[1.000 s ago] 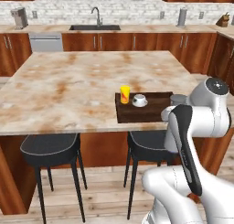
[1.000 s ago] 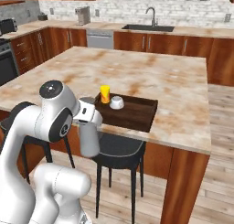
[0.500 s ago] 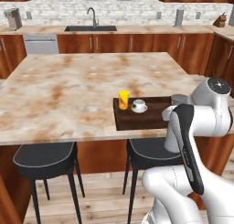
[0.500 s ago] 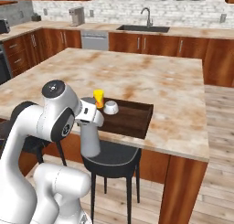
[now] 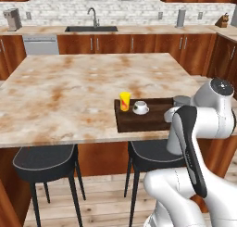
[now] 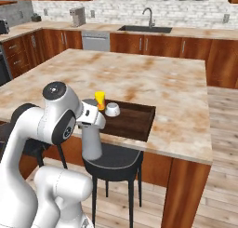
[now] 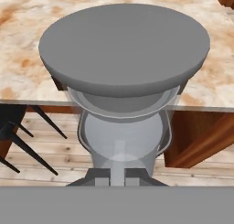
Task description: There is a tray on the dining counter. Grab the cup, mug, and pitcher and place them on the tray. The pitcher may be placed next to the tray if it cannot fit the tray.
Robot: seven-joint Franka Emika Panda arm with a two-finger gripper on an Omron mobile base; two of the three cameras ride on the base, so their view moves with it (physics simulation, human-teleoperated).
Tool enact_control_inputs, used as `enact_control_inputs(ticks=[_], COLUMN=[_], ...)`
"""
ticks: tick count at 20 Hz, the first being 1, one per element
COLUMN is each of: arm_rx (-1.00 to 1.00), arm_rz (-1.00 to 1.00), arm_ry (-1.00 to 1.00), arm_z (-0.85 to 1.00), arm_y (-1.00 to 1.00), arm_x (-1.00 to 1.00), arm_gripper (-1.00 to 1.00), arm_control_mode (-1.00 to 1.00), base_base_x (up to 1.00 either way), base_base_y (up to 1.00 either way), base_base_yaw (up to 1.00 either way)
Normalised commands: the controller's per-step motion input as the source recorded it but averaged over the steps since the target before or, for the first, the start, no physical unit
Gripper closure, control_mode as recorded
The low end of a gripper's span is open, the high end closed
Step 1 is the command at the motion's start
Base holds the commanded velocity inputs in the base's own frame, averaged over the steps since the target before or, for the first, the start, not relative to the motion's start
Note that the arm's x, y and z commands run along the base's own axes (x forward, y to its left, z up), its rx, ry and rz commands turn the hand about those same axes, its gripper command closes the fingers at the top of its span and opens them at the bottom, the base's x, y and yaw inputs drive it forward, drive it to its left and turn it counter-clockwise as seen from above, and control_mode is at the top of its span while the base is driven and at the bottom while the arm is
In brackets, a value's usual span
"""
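While your end effector [image 7: 117, 173] was clamped tight on the pitcher [image 6: 91, 141], the cup [image 5: 125, 101] and mug [image 5: 140, 107] sat on the tray [image 5: 143, 122].

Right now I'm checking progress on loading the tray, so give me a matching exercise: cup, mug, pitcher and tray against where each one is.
Things:
1. cup
2. mug
3. pitcher
4. tray

Places:
A. held in the gripper, off the counter edge
B. on the dining counter
C. on the tray, at its corner
D. on the tray, beside the yellow one

Pairs: 1-C, 2-D, 3-A, 4-B
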Motion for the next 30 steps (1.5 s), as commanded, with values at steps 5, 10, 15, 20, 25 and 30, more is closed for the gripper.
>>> enact_control_inputs(ticks=[5,10,15,20,25,30], arm_rx=[0.00,0.00,0.00,0.04,0.06,0.01], arm_rz=[0.00,0.00,-0.05,-0.02,0.00,0.00], arm_ry=[0.00,0.00,0.00,-0.02,0.00,0.00], arm_z=[0.00,0.18,0.86,0.82,0.28,0.00], arm_y=[0.00,0.00,0.00,0.05,-0.22,-0.34], arm_x=[0.00,0.00,0.00,0.10,0.44,0.53], arm_gripper=[1.00,1.00,1.00,1.00,1.00,1.00], arm_control_mode=[1.00,-1.00,-1.00,-1.00,-1.00,-1.00], base_base_x=[0.00,0.00,0.00,0.00,0.00,0.00], base_base_y=[0.00,0.00,0.00,0.00,0.00,0.00], base_base_yaw=[0.00,0.00,0.00,0.00,0.00,0.00])
